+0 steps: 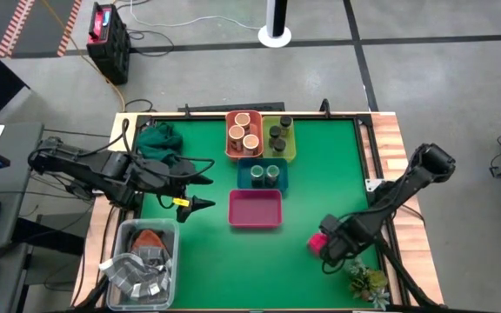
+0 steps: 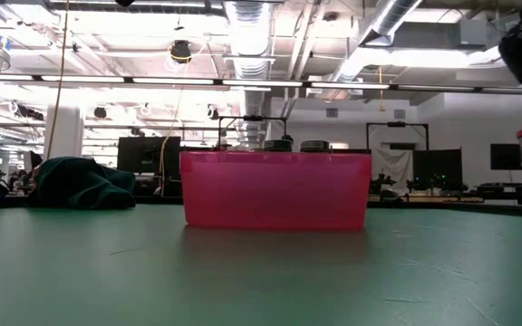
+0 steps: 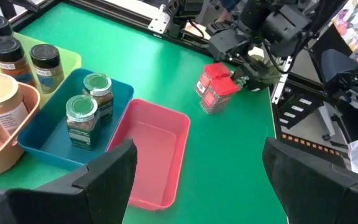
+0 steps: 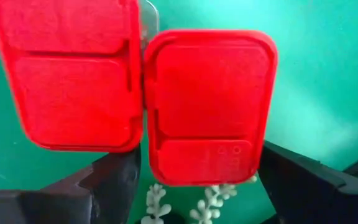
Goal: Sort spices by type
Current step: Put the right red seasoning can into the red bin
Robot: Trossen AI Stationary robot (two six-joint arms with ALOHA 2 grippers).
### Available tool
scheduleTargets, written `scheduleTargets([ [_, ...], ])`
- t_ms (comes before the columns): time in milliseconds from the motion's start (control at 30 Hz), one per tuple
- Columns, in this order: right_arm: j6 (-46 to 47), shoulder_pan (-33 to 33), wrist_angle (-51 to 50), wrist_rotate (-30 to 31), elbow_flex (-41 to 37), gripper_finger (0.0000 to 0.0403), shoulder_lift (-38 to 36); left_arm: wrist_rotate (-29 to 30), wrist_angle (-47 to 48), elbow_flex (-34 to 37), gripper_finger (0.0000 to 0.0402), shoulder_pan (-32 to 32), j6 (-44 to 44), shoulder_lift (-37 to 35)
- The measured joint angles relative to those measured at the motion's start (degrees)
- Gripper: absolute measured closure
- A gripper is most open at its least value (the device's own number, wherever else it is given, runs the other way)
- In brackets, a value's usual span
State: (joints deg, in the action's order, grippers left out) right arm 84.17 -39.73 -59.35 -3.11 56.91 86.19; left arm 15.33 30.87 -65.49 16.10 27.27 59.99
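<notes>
Right gripper [image 1: 336, 250] hides most of both pink blocks [image 1: 317, 243].

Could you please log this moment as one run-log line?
left gripper: open, waiting | right gripper: open around one red-lidded block | pink tray: empty

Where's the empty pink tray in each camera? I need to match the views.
High view: pink tray, table centre, nearest of the trays.
Low view: centre, side-on.
Left wrist view: lower centre.
Right wrist view: not in it.
Shared landmark: the blue tray with green-lidded jars sits beside it.
</notes>
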Motion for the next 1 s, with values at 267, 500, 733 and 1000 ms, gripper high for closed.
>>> scheduleTargets([
  [267,-5.61,2.49,-1.84,0.7,-0.38,0.0061,0.02,0.04,1.46,0.0,0.0072,0.0,-0.75,0.0],
  [500,-13.29,6.37,2.2,1.23,-1.68,0.0079,0.02,0.13,1.46,0.0,0.0072,-0.11,-1.51,0.0],
  [733,-16.37,7.09,1.87,0.32,-2.45,0.0162,0.04,0.47,3.0,-0.02,0.0072,-0.12,-1.32,-1.09],
  [1000,-17.9,9.23,-6.86,0.17,-2.63,0.0165,-1.99,1.42,1.93,-0.02,0.0072,-1.97,-0.63,-3.32],
])
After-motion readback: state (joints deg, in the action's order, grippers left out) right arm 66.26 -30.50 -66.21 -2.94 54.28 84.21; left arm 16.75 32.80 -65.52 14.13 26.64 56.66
